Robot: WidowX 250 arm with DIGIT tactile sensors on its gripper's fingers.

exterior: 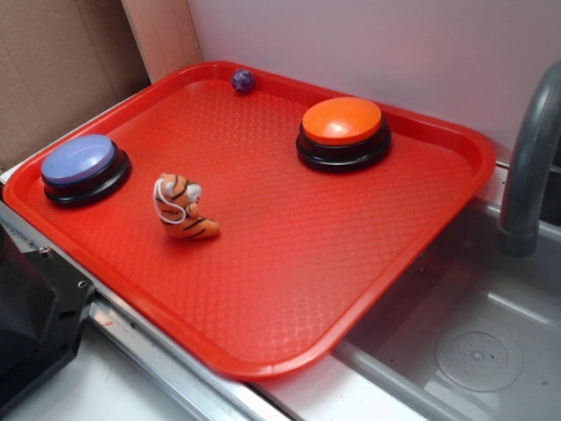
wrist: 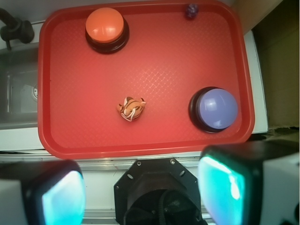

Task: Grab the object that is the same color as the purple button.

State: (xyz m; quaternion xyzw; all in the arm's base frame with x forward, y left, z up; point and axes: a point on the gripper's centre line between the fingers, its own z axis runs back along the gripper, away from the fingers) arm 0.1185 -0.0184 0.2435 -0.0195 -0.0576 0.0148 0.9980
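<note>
One purple ball (exterior: 243, 81) at tray (exterior: 289, 289) edge — jaws apart, empty.

The exterior view looks obliquely down at the red tray (exterior: 263, 364); the wrist view sees it from high overhead.

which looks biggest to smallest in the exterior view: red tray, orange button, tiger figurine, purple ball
1. red tray
2. orange button
3. tiger figurine, though it sits nearer the camera, which flatters it
4. purple ball, smallest by far, though it lies farthest back
</note>
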